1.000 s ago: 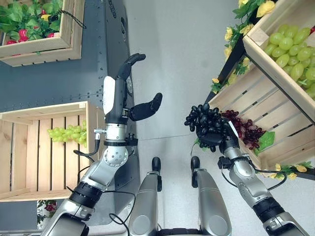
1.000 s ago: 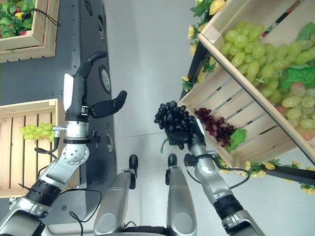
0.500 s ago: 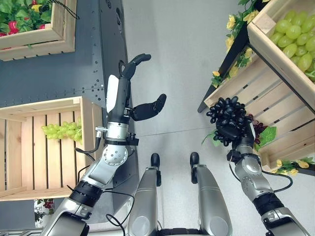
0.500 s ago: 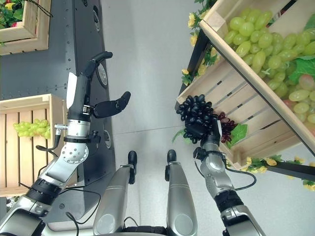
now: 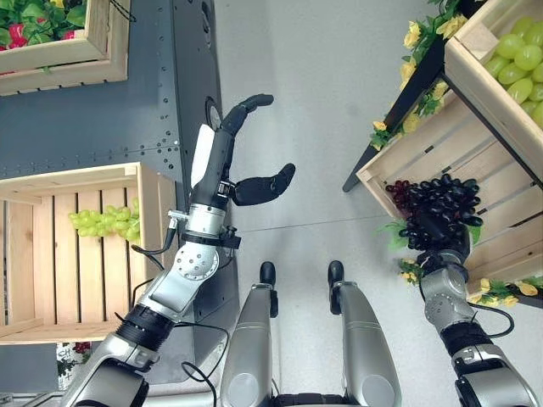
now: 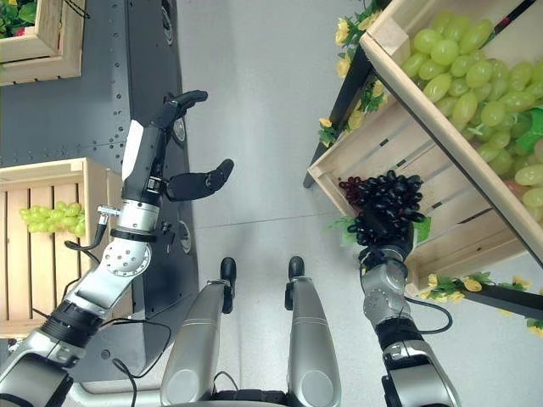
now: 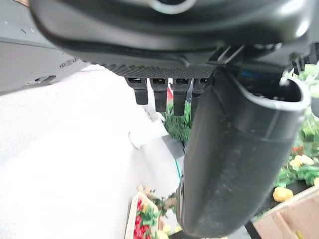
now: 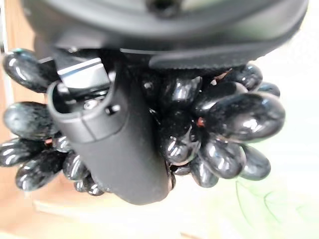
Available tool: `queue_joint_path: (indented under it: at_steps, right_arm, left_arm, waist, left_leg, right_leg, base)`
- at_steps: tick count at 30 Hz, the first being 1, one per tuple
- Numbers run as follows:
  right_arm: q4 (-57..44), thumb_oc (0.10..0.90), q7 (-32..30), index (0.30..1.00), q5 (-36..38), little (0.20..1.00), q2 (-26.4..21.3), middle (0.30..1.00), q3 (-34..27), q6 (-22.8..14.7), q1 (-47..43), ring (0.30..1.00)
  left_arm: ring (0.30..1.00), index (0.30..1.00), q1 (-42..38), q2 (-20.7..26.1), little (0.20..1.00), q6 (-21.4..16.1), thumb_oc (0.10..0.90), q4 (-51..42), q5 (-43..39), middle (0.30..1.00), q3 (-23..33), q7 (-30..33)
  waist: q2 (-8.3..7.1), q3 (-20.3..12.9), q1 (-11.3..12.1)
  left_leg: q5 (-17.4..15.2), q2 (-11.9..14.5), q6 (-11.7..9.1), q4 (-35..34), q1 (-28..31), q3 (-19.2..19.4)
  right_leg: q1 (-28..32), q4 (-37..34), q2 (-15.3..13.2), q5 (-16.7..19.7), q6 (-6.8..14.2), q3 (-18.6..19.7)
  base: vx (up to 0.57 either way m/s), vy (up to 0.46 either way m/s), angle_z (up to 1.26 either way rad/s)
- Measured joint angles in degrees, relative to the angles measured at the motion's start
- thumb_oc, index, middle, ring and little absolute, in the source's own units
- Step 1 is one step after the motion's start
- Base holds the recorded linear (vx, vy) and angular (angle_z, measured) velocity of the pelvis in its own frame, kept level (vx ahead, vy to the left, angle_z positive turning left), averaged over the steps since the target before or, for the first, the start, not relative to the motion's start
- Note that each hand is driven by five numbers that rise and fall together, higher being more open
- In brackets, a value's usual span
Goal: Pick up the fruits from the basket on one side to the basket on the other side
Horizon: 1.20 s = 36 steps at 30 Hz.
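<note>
Clamped around the black grape bunch [image 6: 383, 206], my right hand [image 8: 127, 149] has swung it back over the right crate [image 6: 386, 140], so no transfer yet; my left hand [image 5: 242, 161] hangs open.

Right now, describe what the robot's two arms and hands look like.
Both arms are silver-grey metal with rounded joint housings and black banded sections near the elbows. Each ends in a dark, glossy robot hand with fingers and a thumb. The left robot hand carries a white cover along its side; the right robot hand has one too.
</note>
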Motion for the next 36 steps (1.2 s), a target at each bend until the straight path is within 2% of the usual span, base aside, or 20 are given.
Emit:
queue_joint_path:
  at_steps: [5,16,17,18,19,20,31,36]
  right_arm:
    - [0.33,0.400,-2.26,0.300,2.73,0.300,-0.09,0.300,-2.30,-2.74,-1.53,0.300]
    - [1.49,0.408,-5.28,0.312,3.35,0.312,-0.34,0.312,-6.38,-3.57,-5.75,0.312]
    - [1.48,0.455,-5.30,0.382,3.66,0.382,-0.65,0.382,-6.46,-3.58,-5.84,0.382]
    - [1.48,0.543,-5.30,0.514,4.93,0.514,-0.92,0.514,-6.46,-3.59,-5.94,0.514]
    - [1.52,0.736,-5.31,0.804,5.52,0.804,-0.99,0.804,-6.53,-3.59,-5.95,0.804]
    - [1.59,0.800,-5.31,0.900,5.71,0.900,-1.00,0.900,-6.58,-3.59,-5.93,0.900]
    - [1.93,0.800,-5.51,0.900,5.67,0.900,-1.18,0.900,-6.61,-3.59,-5.67,0.900]
    - [1.93,0.800,-5.93,0.900,5.58,0.900,-2.84,0.900,-6.77,-3.59,-5.78,0.900]
  left_arm:
    - [0.900,0.900,-0.70,0.19,0.900,0.00,0.800,0.00,-1.05,0.900,-0.88,-1.30]
    - [0.900,0.900,-0.89,1.02,0.900,0.00,0.800,0.00,-1.69,0.900,-2.33,-3.87]
    - [0.900,0.900,-0.88,1.06,0.900,0.00,0.800,0.00,-1.69,0.900,-2.33,-3.92]
    - [0.900,0.900,-0.88,1.20,0.900,0.00,0.800,0.00,-1.72,0.900,-2.34,-4.00]
    - [0.900,0.900,-0.88,1.41,0.900,0.00,0.800,0.00,-1.85,0.900,-2.36,-4.16]
    - [0.900,0.900,-0.89,1.54,0.900,0.00,0.800,0.00,-2.20,0.900,-2.41,-4.26]
    - [0.900,0.900,-2.46,1.80,0.900,0.00,0.800,0.00,-3.10,0.900,-4.06,-4.54]
    - [0.900,0.900,-2.55,1.80,0.900,0.00,0.800,0.01,-3.24,0.900,-4.24,-4.62]
  waist:
    - [-0.03,0.02,0.32]
    - [-0.26,0.14,1.11]
    - [-0.31,0.17,1.20]
    - [-0.35,0.19,1.20]
    - [-0.38,0.21,1.18]
    - [-0.39,0.22,1.15]
    - [-0.40,0.23,1.01]
    - [-0.41,0.23,1.00]
  left_leg:
    - [0.16,0.00,0.07,0.10,-1.13,-0.32]
    - [0.16,0.02,0.07,0.60,-1.65,-0.50]
    - [0.14,0.02,0.11,0.77,-1.88,-0.52]
    - [0.14,0.01,0.12,0.89,-2.07,-0.53]
    - [0.13,0.01,0.13,0.97,-2.18,-0.53]
    - [0.12,0.01,0.14,1.00,-2.21,-0.53]
    - [0.21,0.00,-0.01,0.96,-2.83,-0.52]
    - [0.16,-0.01,0.09,1.05,-2.81,-0.53]
  right_leg:
    - [-0.94,0.01,-0.01,-0.01,-0.04,-0.41]
    - [-1.10,0.08,-0.05,-0.02,0.04,-0.70]
    - [-1.23,0.09,-0.05,-0.03,0.00,-0.69]
    - [-1.35,0.09,-0.05,0.01,0.04,-0.69]
    - [-1.40,0.09,-0.05,0.03,0.07,-0.68]
    - [-1.41,0.09,-0.06,0.04,0.08,-0.68]
    - [-2.09,0.20,-0.09,0.04,0.13,-0.71]
    - [-2.09,0.36,-0.10,0.03,0.10,-0.72]
  base:
    - [0.00,-0.040,0.03]
    - [0.00,0.000,0.00]
    - [0.00,0.000,0.00]
    - [0.00,0.000,0.00]
    - [0.00,0.000,0.00]
    - [0.00,0.000,0.00]
    - [0.00,0.000,0.00]
    - [0.00,0.000,0.00]
